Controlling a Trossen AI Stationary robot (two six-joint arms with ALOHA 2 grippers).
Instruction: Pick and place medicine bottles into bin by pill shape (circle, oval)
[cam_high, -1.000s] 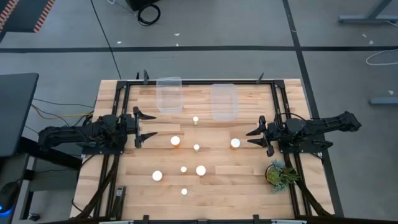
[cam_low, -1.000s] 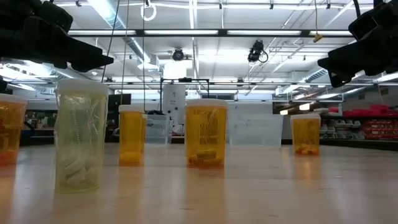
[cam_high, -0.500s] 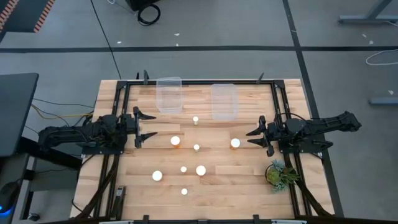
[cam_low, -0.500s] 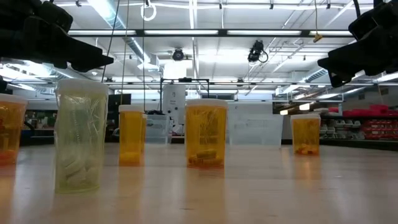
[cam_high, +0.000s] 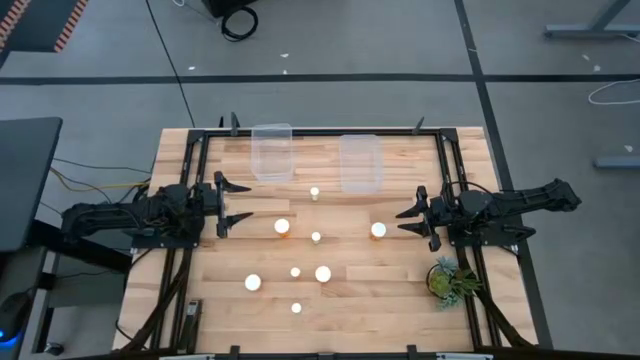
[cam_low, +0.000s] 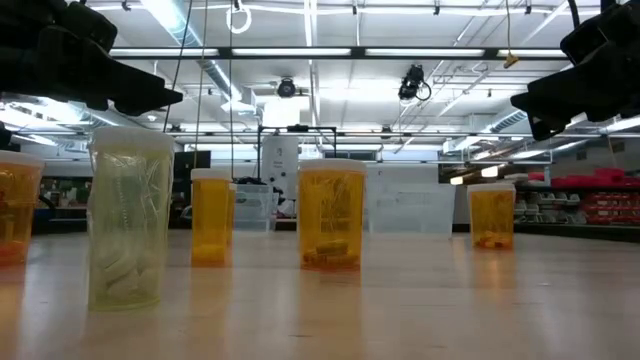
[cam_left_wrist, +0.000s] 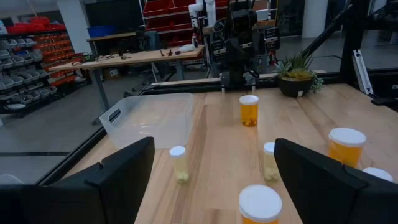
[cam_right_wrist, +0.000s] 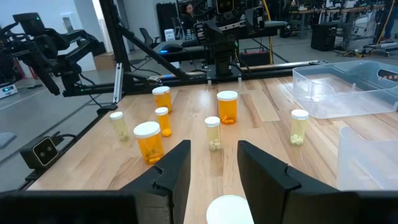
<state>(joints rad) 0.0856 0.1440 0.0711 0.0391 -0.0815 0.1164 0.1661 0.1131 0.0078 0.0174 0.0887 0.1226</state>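
Several amber medicine bottles with white caps stand upright across the middle of the table, among them one (cam_high: 282, 226) nearest the left arm and one (cam_high: 378, 230) just ahead of the right fingertips. My left gripper (cam_high: 234, 202) hovers at the left edge, open wide with nothing between its fingers (cam_left_wrist: 121, 177). My right gripper (cam_high: 404, 221) hovers at the right side, open with a narrower gap, and a white cap (cam_right_wrist: 230, 210) shows just beyond the gap. In the low view the bottles (cam_low: 331, 216) stand on the wood below both grippers.
Two clear plastic bins (cam_high: 271, 152) (cam_high: 360, 162) sit side by side at the table's far edge. A small green potted plant (cam_high: 450, 279) stands at the front right, close to the right arm. A black metal frame (cam_high: 320, 131) borders the tabletop.
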